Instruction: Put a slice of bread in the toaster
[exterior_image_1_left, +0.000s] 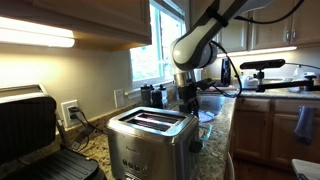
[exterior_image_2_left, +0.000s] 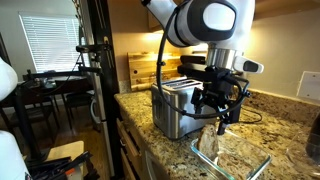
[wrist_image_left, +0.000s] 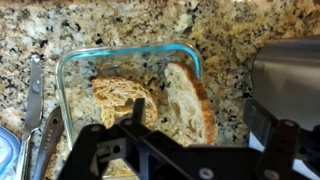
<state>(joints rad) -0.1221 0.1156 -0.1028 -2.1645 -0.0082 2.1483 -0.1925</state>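
Observation:
In the wrist view a clear glass dish (wrist_image_left: 120, 52) on the granite counter holds two slices of bread. One slice (wrist_image_left: 118, 98) lies flat at the left and another slice (wrist_image_left: 188, 92) with a brown crust leans next to it. My gripper (wrist_image_left: 197, 110) is open above the dish, with its fingers on either side of the right slice and nothing in them. The steel toaster (wrist_image_left: 290, 65) stands right of the dish. Both exterior views show the toaster (exterior_image_1_left: 150, 138) (exterior_image_2_left: 176, 106), with the gripper (exterior_image_1_left: 187, 100) (exterior_image_2_left: 222, 112) beside it over the dish (exterior_image_2_left: 235, 160).
A black grill press (exterior_image_1_left: 30, 130) stands open beside the toaster. A metal utensil (wrist_image_left: 35, 90) and a blue-rimmed lid (wrist_image_left: 8, 155) lie left of the dish. A wooden board (exterior_image_2_left: 140, 70) leans on the wall behind the toaster. The counter edge (exterior_image_2_left: 130, 118) runs in front.

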